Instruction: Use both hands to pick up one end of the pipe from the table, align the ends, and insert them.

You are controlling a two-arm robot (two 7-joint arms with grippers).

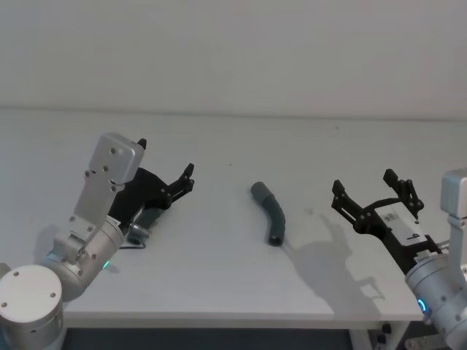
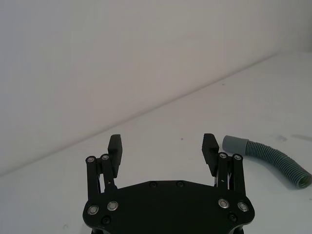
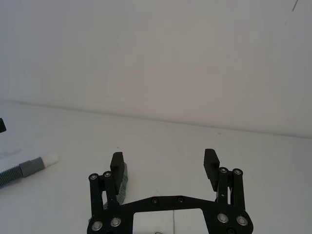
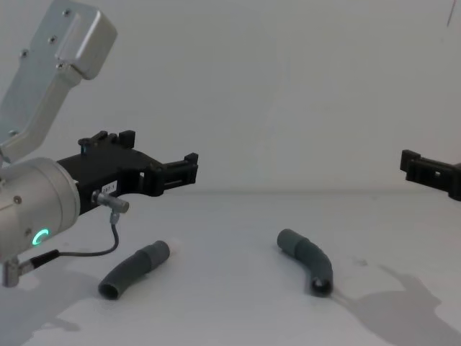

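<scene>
White table (image 1: pixel 233 146): toward its front, one pipe piece (image 4: pixel 133 270) lies under the left gripper (image 1: pixel 166 158), fingers apart; the second piece (image 1: pixel 270 213) lies mid-table, well apart; the right gripper (image 1: pixel 363 182) hovers farther right, fingers spread, empty

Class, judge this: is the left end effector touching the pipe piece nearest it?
Apart. In the chest view the left end effector hangs open above the table, with a clear gap down to the pipe piece lying there.

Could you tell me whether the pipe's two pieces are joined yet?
Not joined: one piece lies by the left hand, the other piece apart at mid-table.
</scene>
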